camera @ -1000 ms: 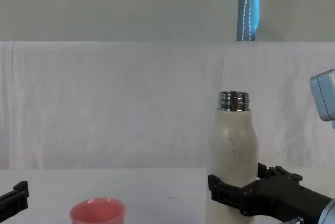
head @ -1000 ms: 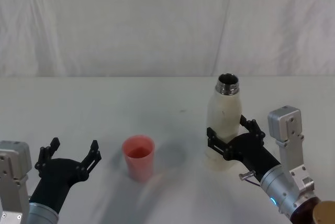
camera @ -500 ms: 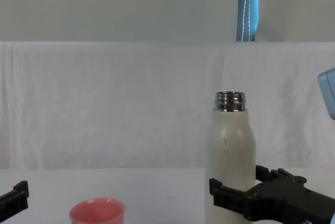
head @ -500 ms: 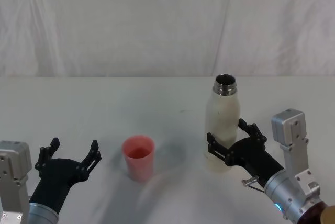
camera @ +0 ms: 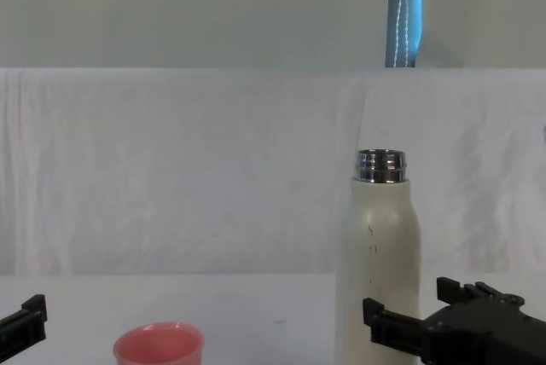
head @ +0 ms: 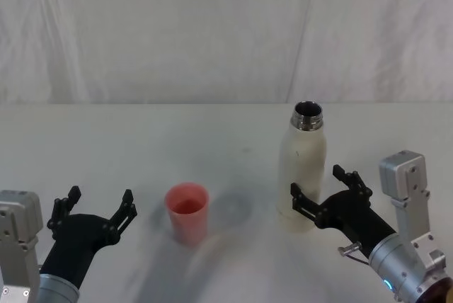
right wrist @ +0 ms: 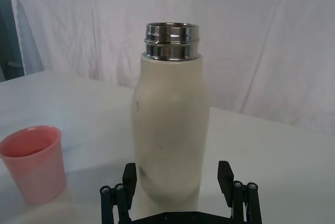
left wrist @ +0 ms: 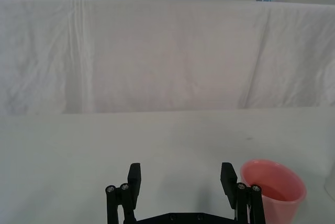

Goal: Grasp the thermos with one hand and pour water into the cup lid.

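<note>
White counter [head: 141, 140] spreads across the head view's lower half, a draped white cloth [head: 177, 27] closing off its far edge. Plenty of bare surface in the middle and upper left of that stretch.

The thermos [head: 303, 168] stands upright right of centre, steel neck open at the top. Low in the frame's right corner sits the right tool [head: 324, 191], its fingers spread wide, one on each side of the bottle's lower body; from the wrist camera the thermos [right wrist: 170, 130] rises between the two fingertips with a gap showing on the right side, so it's released, not clamped.

The cup lid [head: 187, 212] sits lower centre, well apart from the bottle with clear counter between them.

Lower left corner, the left tool [head: 97, 202] hangs fingers apart, just beside the cup lid [left wrist: 273, 186].
</note>
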### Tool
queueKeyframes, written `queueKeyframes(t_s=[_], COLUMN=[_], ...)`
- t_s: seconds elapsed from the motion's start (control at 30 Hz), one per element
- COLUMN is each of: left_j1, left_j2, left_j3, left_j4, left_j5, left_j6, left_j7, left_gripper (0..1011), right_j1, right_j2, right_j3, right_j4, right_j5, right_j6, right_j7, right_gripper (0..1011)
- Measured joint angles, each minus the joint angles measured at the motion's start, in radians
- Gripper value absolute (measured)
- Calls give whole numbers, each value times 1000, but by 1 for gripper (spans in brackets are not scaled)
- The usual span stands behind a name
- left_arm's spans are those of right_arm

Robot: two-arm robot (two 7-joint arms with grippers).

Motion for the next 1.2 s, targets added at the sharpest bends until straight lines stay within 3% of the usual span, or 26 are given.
queueKeyframes(t_s=[0.23, 0.6, 0.83, 1.2], left_j1=[0, 0, 0, 0], left_j2=[0, 0, 0, 0], left_j3=[0, 0, 0, 0], left_j4=[0, 0, 0, 0], left_j5=[0, 0, 0, 0], left_j6=[0, 0, 0, 0], left_j7=[0, 0, 0, 0], left_gripper=[1001, 1001, 1001, 1001], right_j1=[-27, -91, -109, -112], right_j2=[11, 59, 63, 13], right_j3=[17, 48, 80, 140], right_j4=[-32, -106, -116, -110], right_j5=[35, 92, 65, 11], right_j6=[12, 28, 4, -45], right_j7=[9, 27, -37, -119], right_gripper=[1000, 1000, 1000, 1000])
